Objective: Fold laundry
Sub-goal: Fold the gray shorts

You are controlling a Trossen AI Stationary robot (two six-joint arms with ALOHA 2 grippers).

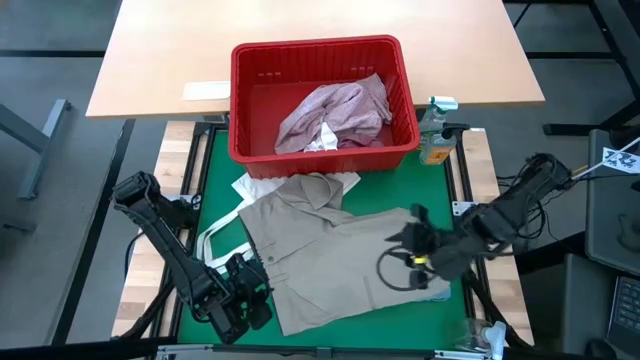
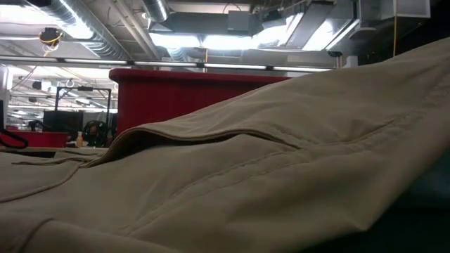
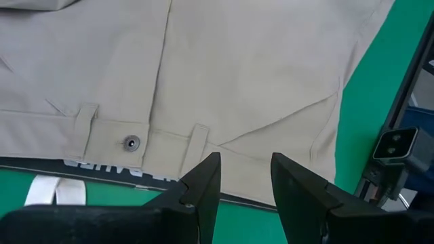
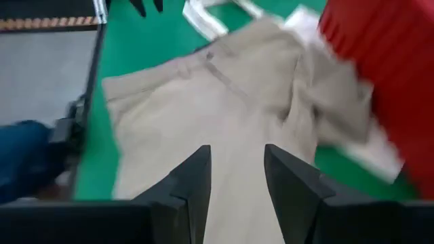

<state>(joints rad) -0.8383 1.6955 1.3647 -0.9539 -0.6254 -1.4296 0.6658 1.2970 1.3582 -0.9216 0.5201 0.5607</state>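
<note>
**Khaki garment spread on the mat, both grippers over it**

Left gripper (image 1: 243,298), jaws spread and empty, hovers at the beige-khaki garment (image 1: 335,255)'s near-left waistband. A white tote bag (image 1: 250,190) lies partly hidden underneath. Right gripper (image 1: 415,245), jaws spread, hangs above its right edge; bare green mat (image 1: 212,170) flanks both sides.

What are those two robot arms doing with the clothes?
They are folding laundry. A pair of beige pants lies spread on the green mat, partly over a white tote bag. The left gripper is open at the waistband, near the button, holding nothing. The right gripper is open above the other side of the pants. A mottled pink garment waits in the red basket.
</note>
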